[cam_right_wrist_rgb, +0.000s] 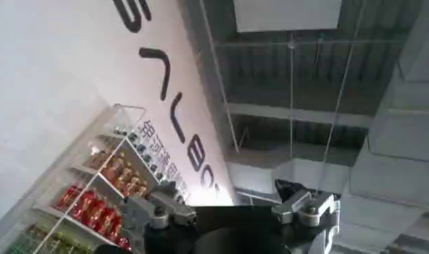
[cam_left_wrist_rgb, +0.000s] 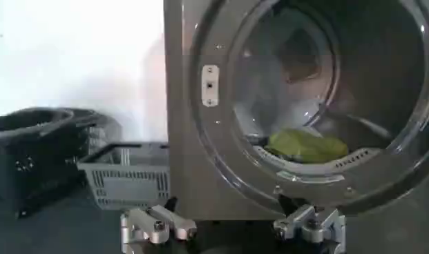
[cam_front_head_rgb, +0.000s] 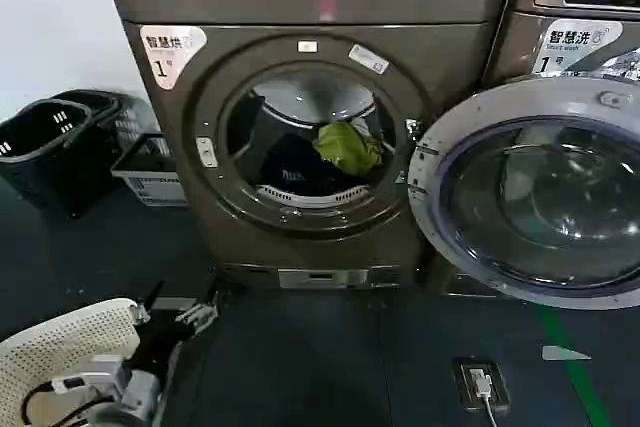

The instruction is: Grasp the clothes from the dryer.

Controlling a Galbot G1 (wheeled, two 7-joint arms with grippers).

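Low at the near edge of the head view, my left end effector (cam_front_head_rgb: 178,309) hangs over the dark floor (cam_front_head_rgb: 330,367), fingers spread apart and holding nothing, just beside a white perforated basket (cam_front_head_rgb: 60,347). Ahead, the dryer (cam_front_head_rgb: 300,147) stands with its round door (cam_front_head_rgb: 535,192) swung open to my right. Green clothes (cam_front_head_rgb: 348,145) lie inside the drum, over darker fabric. Black bins (cam_front_head_rgb: 45,147) and a grey basket (cam_front_head_rgb: 150,172) sit by the wall to my left.

From the left wrist, the spread fingers (cam_left_wrist_rgb: 159,226) point toward the dryer's opening, well apart from the green clothes (cam_left_wrist_rgb: 307,145) in the drum.

From the right wrist, my right end effector (cam_right_wrist_rgb: 231,210) is open and empty, aimed up at a ceiling (cam_right_wrist_rgb: 304,76) and a lettered wall (cam_right_wrist_rgb: 76,83) with shelves (cam_right_wrist_rgb: 97,193).
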